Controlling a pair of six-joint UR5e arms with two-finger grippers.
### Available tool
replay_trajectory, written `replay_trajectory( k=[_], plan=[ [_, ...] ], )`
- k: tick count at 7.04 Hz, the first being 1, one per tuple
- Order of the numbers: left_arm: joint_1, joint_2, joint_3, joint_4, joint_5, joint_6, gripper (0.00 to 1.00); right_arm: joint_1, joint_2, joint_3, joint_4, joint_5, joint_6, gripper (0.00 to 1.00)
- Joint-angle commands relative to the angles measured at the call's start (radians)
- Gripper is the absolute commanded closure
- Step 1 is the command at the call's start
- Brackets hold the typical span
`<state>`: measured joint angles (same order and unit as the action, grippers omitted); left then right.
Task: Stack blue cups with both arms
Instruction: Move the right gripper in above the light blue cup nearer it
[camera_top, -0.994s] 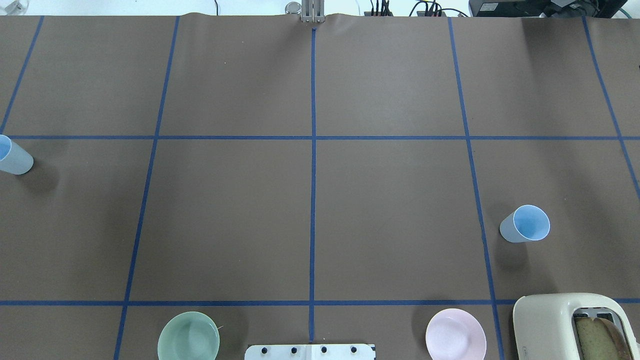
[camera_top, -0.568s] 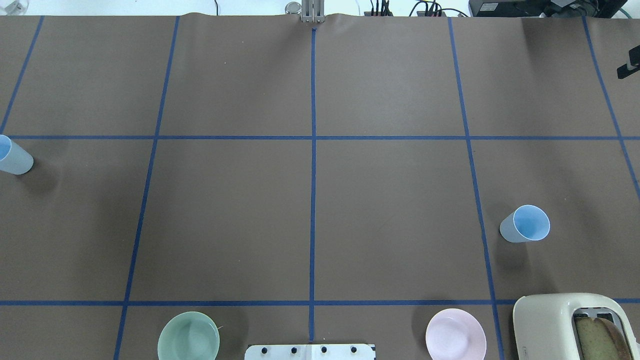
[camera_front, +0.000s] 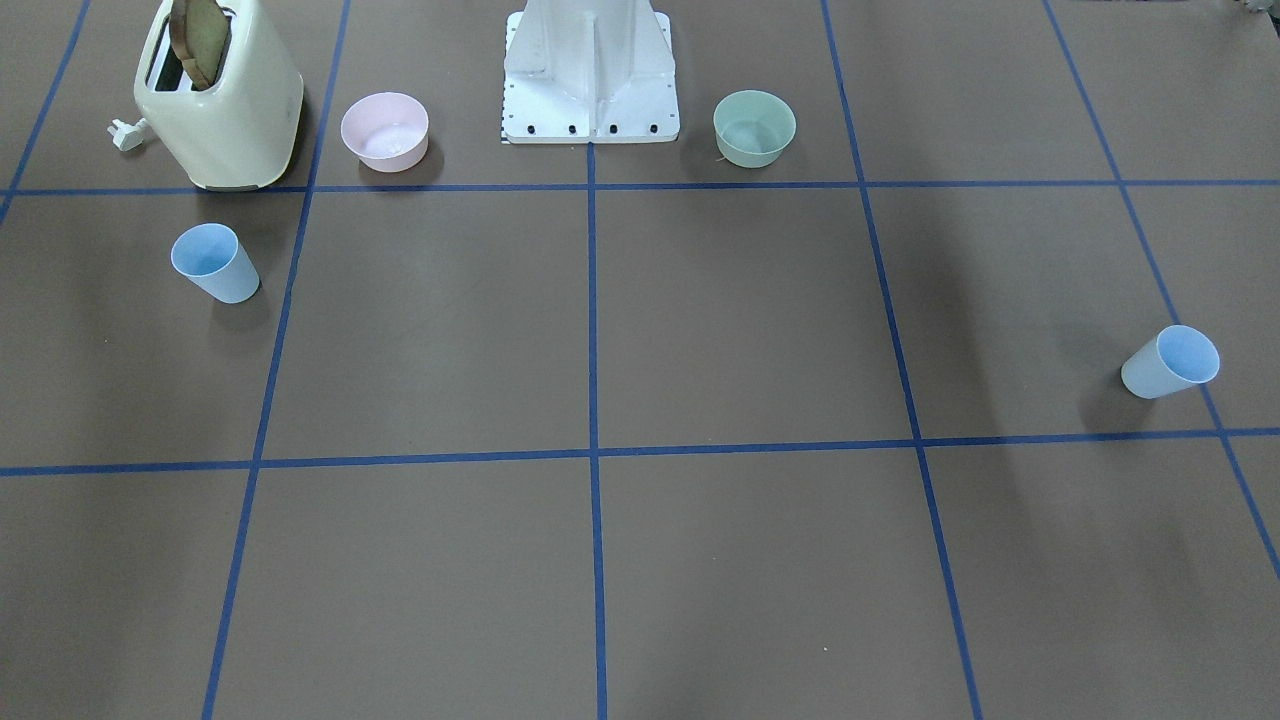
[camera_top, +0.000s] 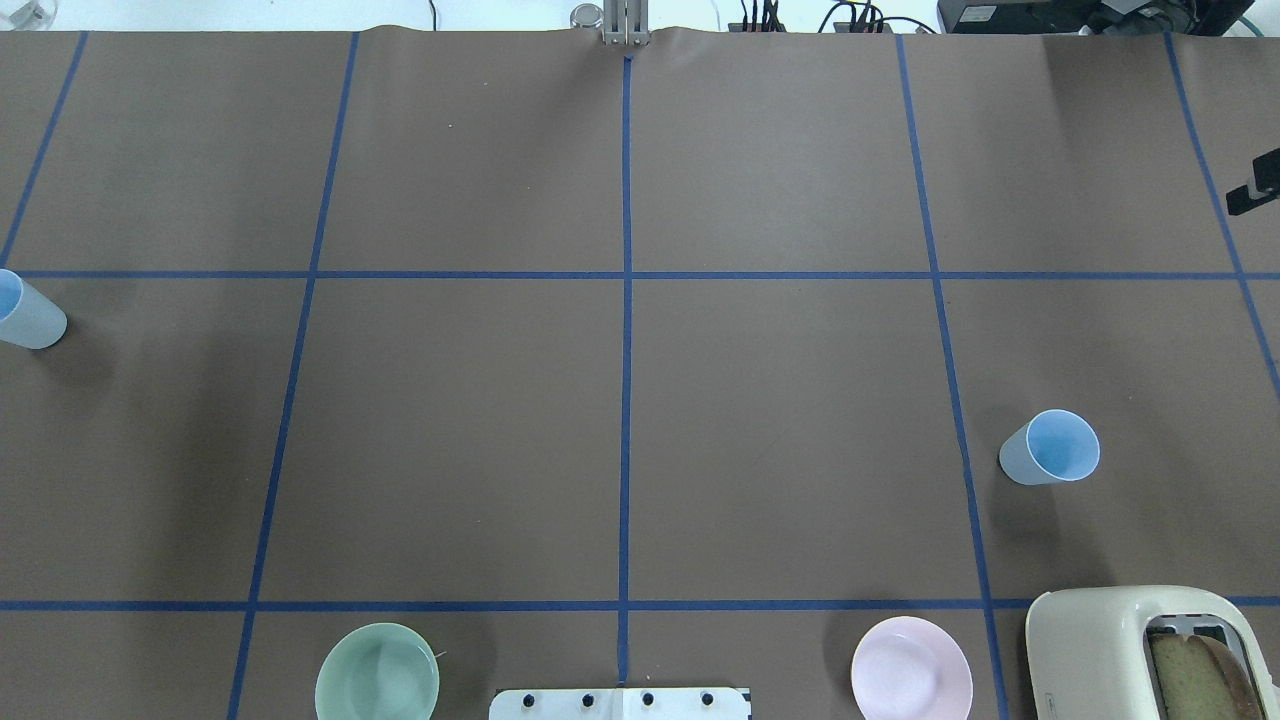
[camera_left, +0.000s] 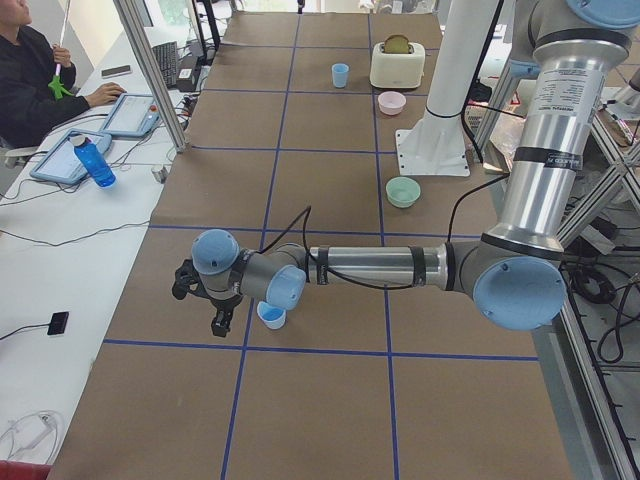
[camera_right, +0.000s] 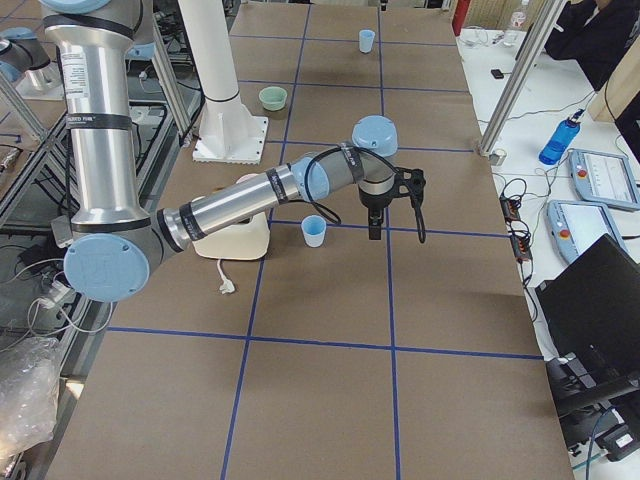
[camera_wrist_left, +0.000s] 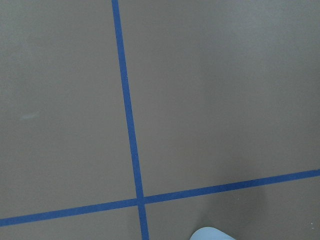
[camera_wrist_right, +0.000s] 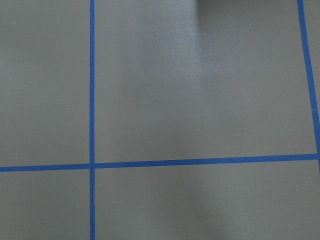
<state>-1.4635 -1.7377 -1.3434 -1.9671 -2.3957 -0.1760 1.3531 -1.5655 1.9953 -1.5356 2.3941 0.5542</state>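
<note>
Two pale blue cups stand upright on the brown table. One cup (camera_top: 1050, 447) is at the right, in front of the toaster, and also shows in the front-facing view (camera_front: 213, 262) and the exterior right view (camera_right: 314, 230). The other cup (camera_top: 25, 312) is at the left edge and also shows in the front-facing view (camera_front: 1170, 362) and the exterior left view (camera_left: 271, 316). Its rim shows at the bottom of the left wrist view (camera_wrist_left: 212, 234). My left gripper (camera_left: 200, 308) hovers just beyond it. My right gripper (camera_right: 395, 210) hovers past the right cup; only a black sliver (camera_top: 1255, 185) of it shows overhead. I cannot tell whether either is open or shut.
A cream toaster (camera_top: 1130, 650) with bread, a pink bowl (camera_top: 911, 668), a mint-green bowl (camera_top: 377, 672) and the white pedestal base (camera_top: 620, 703) stand along the near edge. An operator (camera_left: 30, 80) sits at a side desk with tablets.
A black part of my right gripper has entered the overhead view at the right edge and moved toward the near side. The cups have not moved.
</note>
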Motion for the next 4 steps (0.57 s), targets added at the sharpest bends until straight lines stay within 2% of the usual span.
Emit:
replay_trajectory(
  k=[1, 2, 4],
  plan=[
    [0.063, 0.038, 0.003, -0.128, 0.035, -0.115, 0.02, -0.096, -0.065, 0.086, 0.038, -0.024, 0.134, 0.00],
    [0.078, 0.043, 0.001, -0.144, 0.035, -0.121, 0.02, -0.161, -0.080, 0.074, 0.120, -0.079, 0.197, 0.00],
    [0.101, 0.043, 0.003, -0.144, 0.038, -0.122, 0.02, -0.198, -0.079, 0.010, 0.195, -0.098, 0.220, 0.00]
  ],
)
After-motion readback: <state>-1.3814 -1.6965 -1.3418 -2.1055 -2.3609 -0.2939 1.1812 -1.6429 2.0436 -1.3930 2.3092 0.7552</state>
